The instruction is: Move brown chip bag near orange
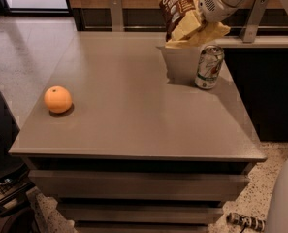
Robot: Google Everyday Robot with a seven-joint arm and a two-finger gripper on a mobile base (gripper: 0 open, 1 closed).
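While the end effector [200, 22] grips it top-right, brown chip bag [178, 8] hangs.

gripper [200, 19]: far right, above the table [134, 115], clamped on the chip bag | chip bag [180, 8]: held in the air, tilted, not touching the table | orange [57, 99]: on the table, left side, well apart from the bag | can [209, 67]: upright, far right, just under the bag
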